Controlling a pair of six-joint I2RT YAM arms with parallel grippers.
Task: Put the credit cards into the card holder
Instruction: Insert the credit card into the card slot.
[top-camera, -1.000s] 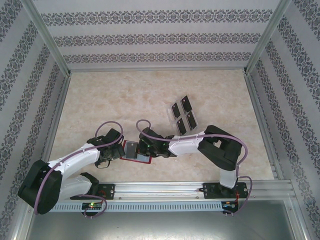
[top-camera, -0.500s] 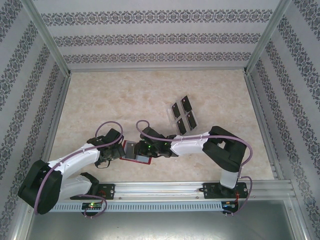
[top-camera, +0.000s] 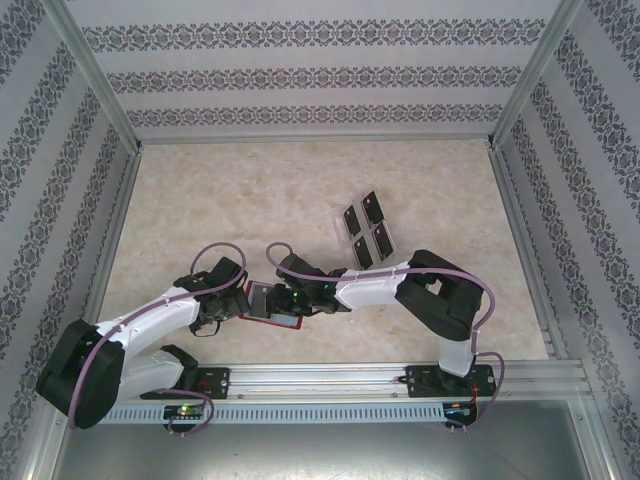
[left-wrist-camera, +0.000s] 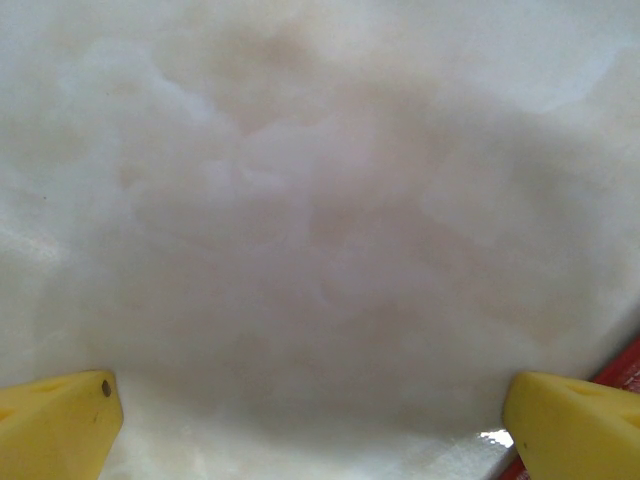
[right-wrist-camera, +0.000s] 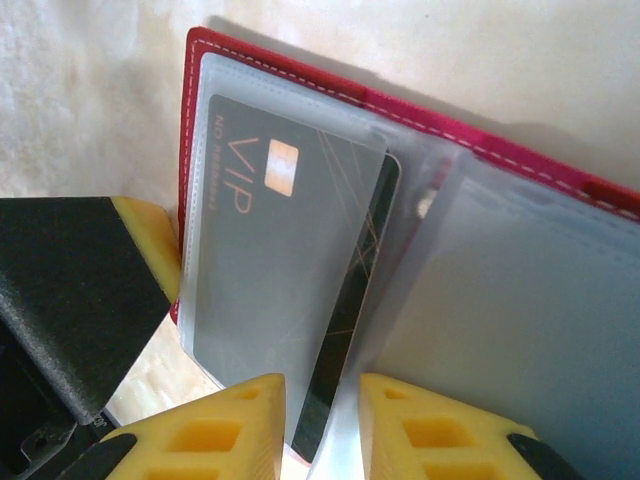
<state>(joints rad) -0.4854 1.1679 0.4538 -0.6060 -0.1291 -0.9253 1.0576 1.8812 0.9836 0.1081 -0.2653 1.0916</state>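
The red card holder (top-camera: 285, 320) (right-wrist-camera: 300, 75) lies open near the table's front edge, its clear pockets facing up. A black VIP credit card (right-wrist-camera: 345, 300) sits mostly under a clear pocket sheet (top-camera: 261, 298). Its lower end shows between the yellow fingers of my right gripper (right-wrist-camera: 322, 425) (top-camera: 287, 297), which stand a narrow gap apart just above it. My left gripper (left-wrist-camera: 318, 430) (top-camera: 232, 300) is wide open at the holder's left edge. One of its fingers (right-wrist-camera: 150, 250) rests against that edge, and a red sliver of the holder (left-wrist-camera: 625, 365) shows beside it. Several more black cards (top-camera: 374, 208) lie further back.
Those spare cards sit in a transparent slotted tray (top-camera: 338, 212) just behind the right arm's forearm. Patterned walls and metal rails (top-camera: 110, 200) fence in the marble-look tabletop (top-camera: 230, 200). The far part of it is bare.
My right gripper has shifted a little over the holder. The left arm and the holder have stayed where they were.
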